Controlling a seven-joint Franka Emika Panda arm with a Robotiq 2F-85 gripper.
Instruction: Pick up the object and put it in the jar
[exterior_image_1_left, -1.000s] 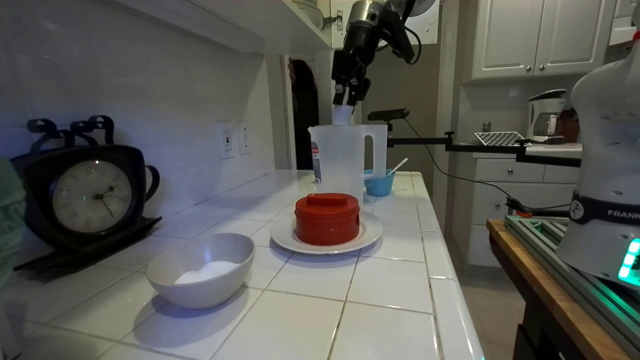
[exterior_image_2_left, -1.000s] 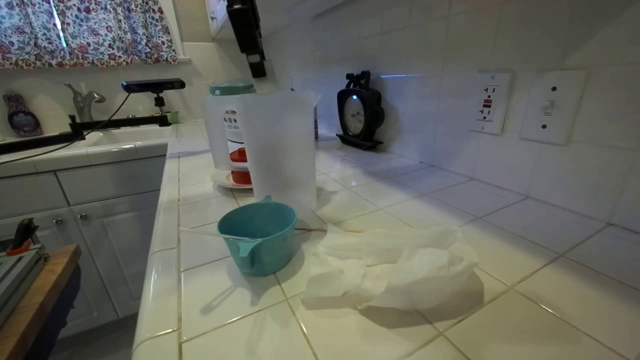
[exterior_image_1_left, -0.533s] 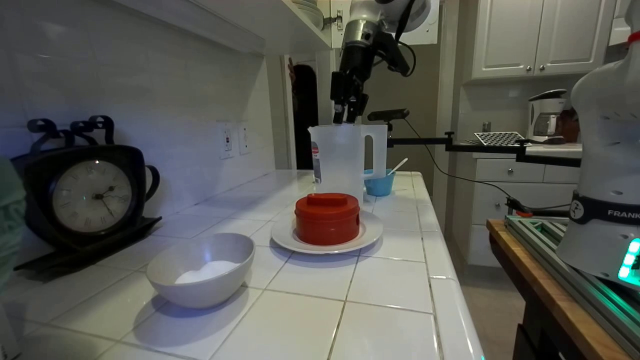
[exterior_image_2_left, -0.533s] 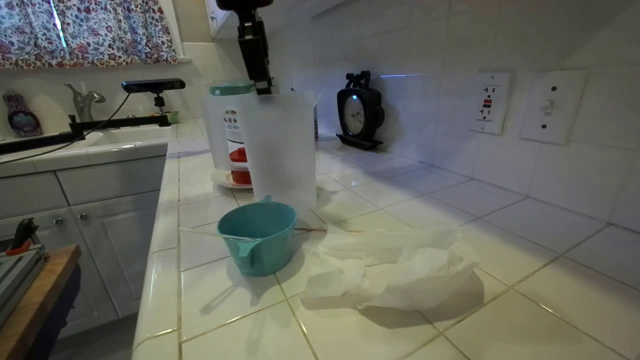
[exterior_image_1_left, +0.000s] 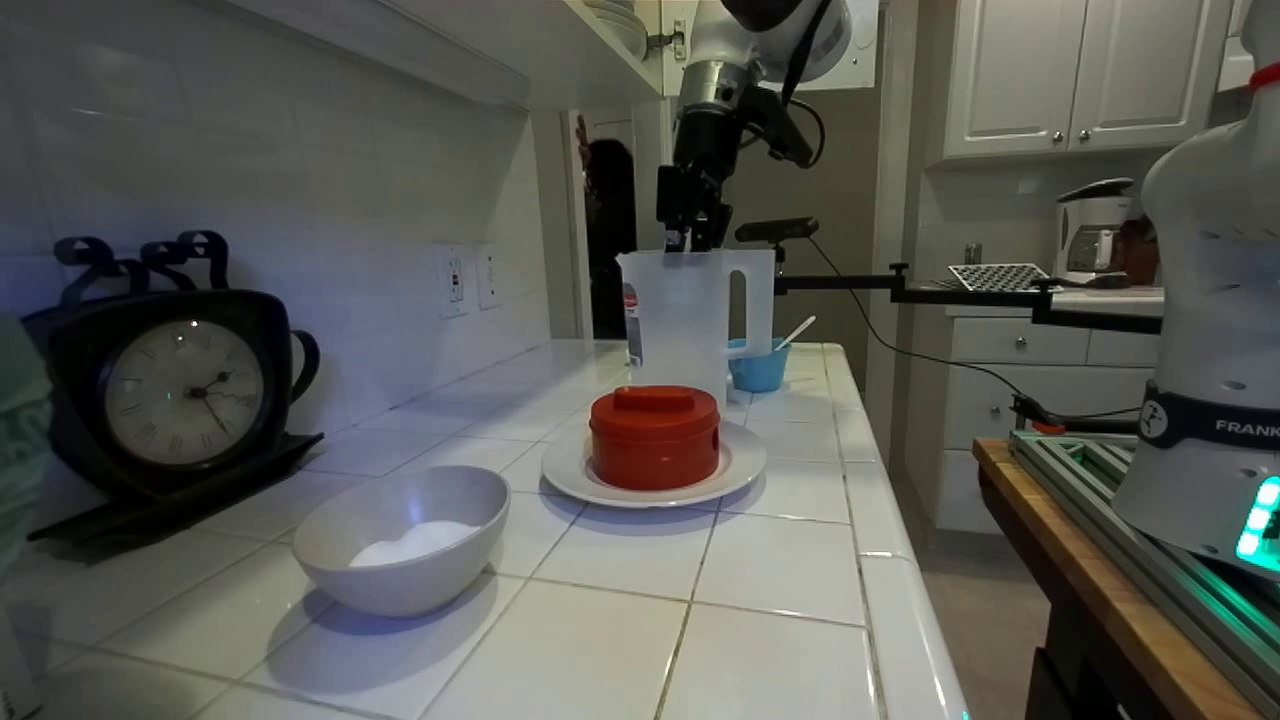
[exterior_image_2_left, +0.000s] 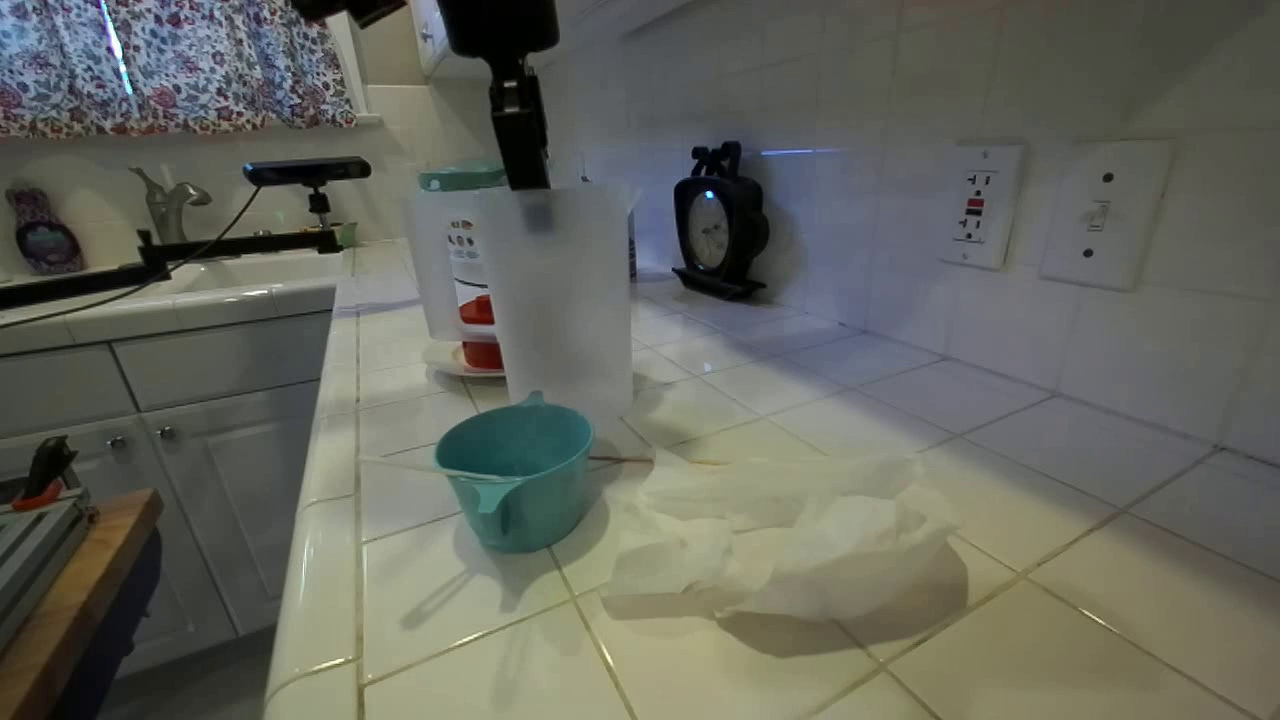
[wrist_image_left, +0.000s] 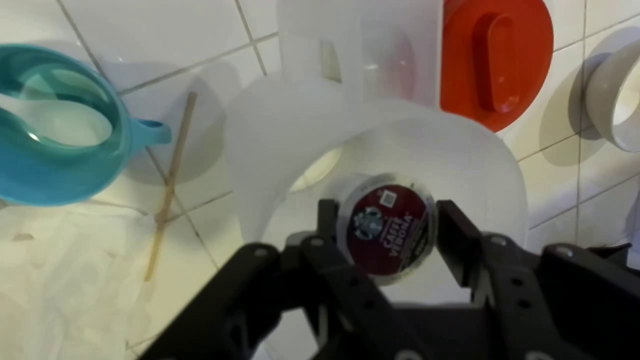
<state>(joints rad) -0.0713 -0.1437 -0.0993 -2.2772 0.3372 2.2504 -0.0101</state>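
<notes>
Gripper (wrist_image_left: 387, 218) pinches the coffee pod (wrist_image_left: 386, 228) just inside the mouth of the jug (exterior_image_1_left: 680, 318), fingertips (wrist_image_left: 328, 217) at nine and three o'clock in wrist view. Likely light, stiff-walled, lid (wrist_image_left: 390, 232) dentable: hold by the sides. Red container (wrist_image_left: 501, 65), one o'clock; teal cup (wrist_image_left: 55, 172), ten.

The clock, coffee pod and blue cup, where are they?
Clock (exterior_image_1_left: 185, 393), in an exterior view: its face.
Coffee pod (wrist_image_left: 389, 230), in the wrist view: its lid.
Blue cup (exterior_image_2_left: 545, 508), in an exterior view: its side.
</notes>
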